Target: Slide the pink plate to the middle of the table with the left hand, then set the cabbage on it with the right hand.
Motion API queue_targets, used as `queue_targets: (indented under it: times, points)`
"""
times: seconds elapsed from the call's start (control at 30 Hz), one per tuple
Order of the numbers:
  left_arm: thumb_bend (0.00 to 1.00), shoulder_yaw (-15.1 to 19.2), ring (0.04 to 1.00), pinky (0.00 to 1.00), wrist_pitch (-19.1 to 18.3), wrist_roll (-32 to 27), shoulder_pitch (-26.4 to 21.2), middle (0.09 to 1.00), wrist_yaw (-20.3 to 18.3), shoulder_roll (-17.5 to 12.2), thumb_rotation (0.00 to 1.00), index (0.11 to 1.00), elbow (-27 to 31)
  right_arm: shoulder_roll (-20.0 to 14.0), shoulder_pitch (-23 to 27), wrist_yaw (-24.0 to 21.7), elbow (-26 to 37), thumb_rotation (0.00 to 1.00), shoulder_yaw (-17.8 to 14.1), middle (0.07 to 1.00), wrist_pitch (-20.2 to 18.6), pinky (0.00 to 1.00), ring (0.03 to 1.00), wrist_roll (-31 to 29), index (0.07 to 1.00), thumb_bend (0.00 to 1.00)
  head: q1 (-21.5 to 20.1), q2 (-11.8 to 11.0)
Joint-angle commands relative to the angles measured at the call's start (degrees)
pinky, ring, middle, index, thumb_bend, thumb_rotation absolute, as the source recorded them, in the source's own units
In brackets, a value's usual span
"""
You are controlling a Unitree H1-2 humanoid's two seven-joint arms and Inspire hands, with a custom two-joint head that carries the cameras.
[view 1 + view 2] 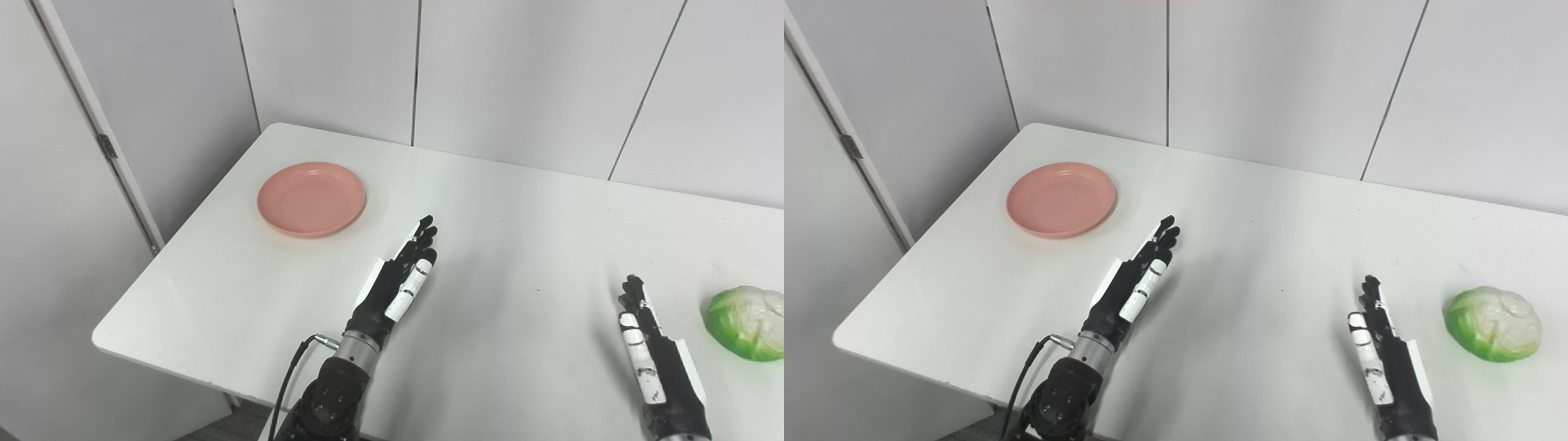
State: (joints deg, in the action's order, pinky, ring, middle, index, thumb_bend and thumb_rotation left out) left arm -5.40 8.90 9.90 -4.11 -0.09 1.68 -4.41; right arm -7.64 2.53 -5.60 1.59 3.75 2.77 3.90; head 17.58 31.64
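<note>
In the left eye view, the left hand point(398, 278) is nearest, its forearm rising from the bottom edge; the fingers are straight and together, edge-on to the table, holding nothing. The right hand point(649, 343) is posed alike at the lower right, also empty. The pink plate point(311, 198) sits near the table's left far corner, well apart from the left hand, so the slide has not begun. The cabbage point(746, 321), wrapped in clear film, lies just beside the right hand, untouched.

In the right eye view, the white table point(1262, 245) shows bare between plate point(1061, 199) and centre but for the left hand, which is in the sliding path. The cabbage point(1493, 323) rests near the right edge, apart from the right hand point(1387, 361). The left hand point(1133, 282) points past the plate. Both steps look still to do.
</note>
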Motion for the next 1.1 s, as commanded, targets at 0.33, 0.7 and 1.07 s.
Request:
queue_targets:
  times: [0.33,0.7,1.07]
  points:
    - [0.55,-0.4,0.957,0.95,1.2,-1.1,2.9,0.958,0.3,0.9,1.00,0.946,-4.8,0.9,-0.3,0.0,0.0,1.00,0.3,1.000,2.0,1.00,1.000,-0.3,1.000,0.20,0.5,-0.3]
    - [0.41,0.0,0.941,0.94,-2.8,-3.6,1.5,0.950,-1.9,0.5,1.00,0.949,2.5,1.2,0.2,0.1,-0.7,1.00,0.3,1.000,2.8,1.00,1.000,0.0,1.000,0.18,0.9,-0.2]
    - [0.42,1.1,0.938,0.93,-10.6,-5.9,-1.2,0.946,-3.2,-0.9,1.00,0.944,15.8,1.2,0.4,0.3,-1.3,1.00,0.4,1.000,3.7,1.00,1.000,0.4,1.000,0.18,0.9,0.2]
